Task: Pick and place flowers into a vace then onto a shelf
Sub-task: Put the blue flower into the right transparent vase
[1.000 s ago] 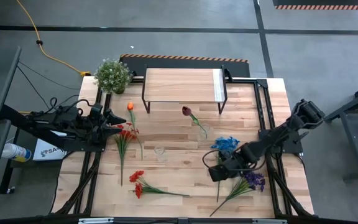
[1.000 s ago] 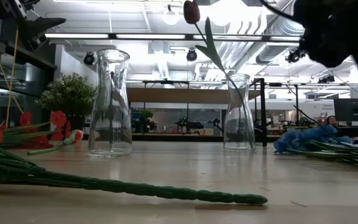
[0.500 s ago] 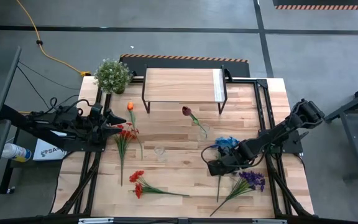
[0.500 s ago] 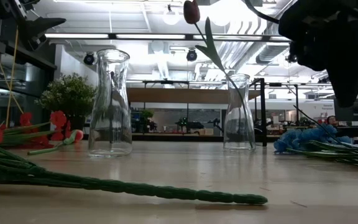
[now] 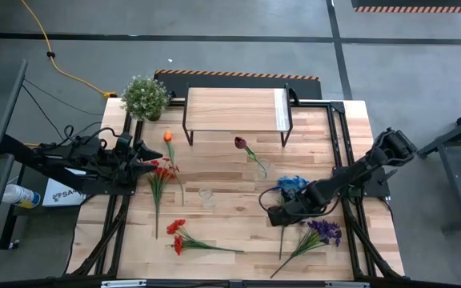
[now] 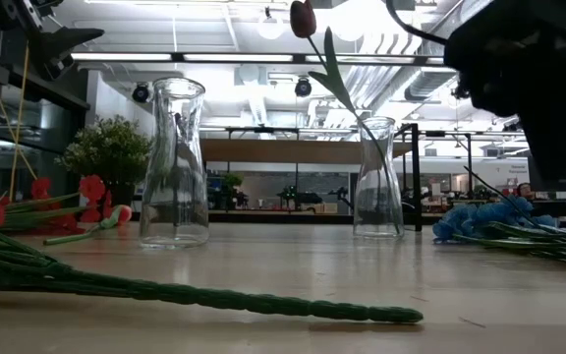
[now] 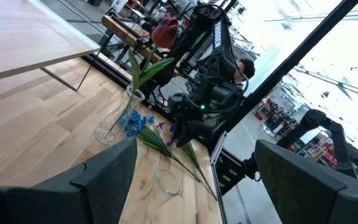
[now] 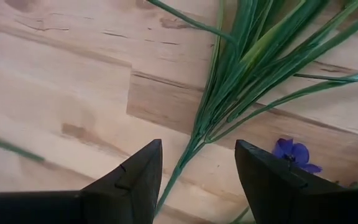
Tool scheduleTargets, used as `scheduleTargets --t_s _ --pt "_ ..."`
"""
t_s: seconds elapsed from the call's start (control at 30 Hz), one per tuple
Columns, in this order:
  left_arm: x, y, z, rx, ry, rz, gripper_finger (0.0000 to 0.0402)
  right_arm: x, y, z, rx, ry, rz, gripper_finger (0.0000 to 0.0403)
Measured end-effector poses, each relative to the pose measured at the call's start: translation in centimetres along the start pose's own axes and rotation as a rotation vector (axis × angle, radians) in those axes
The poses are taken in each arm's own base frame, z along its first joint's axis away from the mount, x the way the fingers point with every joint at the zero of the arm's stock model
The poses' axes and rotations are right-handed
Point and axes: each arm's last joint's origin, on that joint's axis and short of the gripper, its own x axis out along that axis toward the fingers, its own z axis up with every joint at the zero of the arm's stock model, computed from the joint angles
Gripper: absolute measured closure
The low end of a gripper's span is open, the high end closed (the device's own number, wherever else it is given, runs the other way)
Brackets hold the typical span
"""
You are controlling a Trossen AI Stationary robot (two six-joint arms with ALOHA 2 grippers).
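Near edge of the light wood table [image 5: 230, 192]: red flower bunch on long green stems [image 5: 181, 234] lying flat left of centre; purple spray [image 5: 324, 232] lying toward the near right corner. Right gripper [image 5: 274, 217] sits low over the green stems [image 8: 229, 93] of the blue spray, fingers [image 8: 132, 177] spread either side of the stalk, nothing gripped, released state. Blue spray's flowers lie just beyond it, right of centre.

Mid-table: small empty clear glass vase [image 5: 206, 195] stands upright. Second clear glass vase [image 5: 261, 168], right of centre, holds the dark red bud on a leafy green stem [image 5: 241, 144], leaning.

Left edge: left gripper [image 5: 155, 158] parked, jaws apart and empty, tips just beside another red bunch [image 5: 161, 172] and the orange tulip [image 5: 167, 137].

Far edge: low shelf with light wood plank top and thin black legs [image 5: 234, 110], top bare. Bushy green-white potted plant [image 5: 145, 97] in the far left corner.
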Motion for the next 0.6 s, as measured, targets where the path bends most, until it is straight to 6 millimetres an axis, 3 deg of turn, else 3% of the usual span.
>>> scheduleTargets --t_s 0.27,0.6 --pt "0.0 0.0 0.0 0.000 -0.002 0.001 0.0043 2.8 0.5 -0.3 -0.007 0.005 -0.029 0.0210" --pt "0.0 0.0 0.0 -0.001 -0.002 0.001 0.0043 4.8 0.2 -0.5 -0.010 0.017 -0.116 0.0210"
